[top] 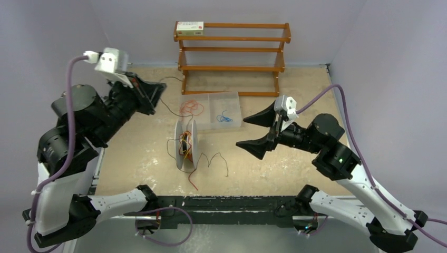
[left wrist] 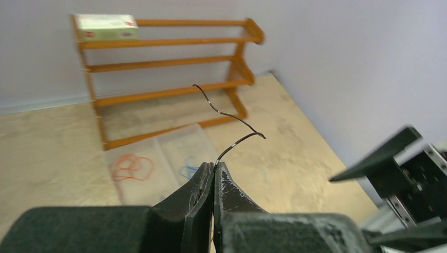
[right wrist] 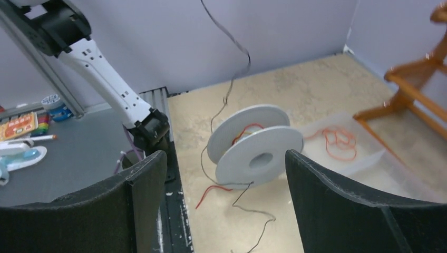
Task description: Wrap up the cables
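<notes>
A grey-white spool stands on edge mid-table with red, orange and black cables wound loosely on its core. My left gripper is shut on a thin black cable and is raised up and left of the spool. That cable hangs down to the spool. A red cable end and a loose black cable trail onto the table by the spool. My right gripper is wide open and empty, right of the spool and facing it.
A clear two-part tray behind the spool holds an orange cable and a blue one. A wooden rack with a small box stands at the back wall.
</notes>
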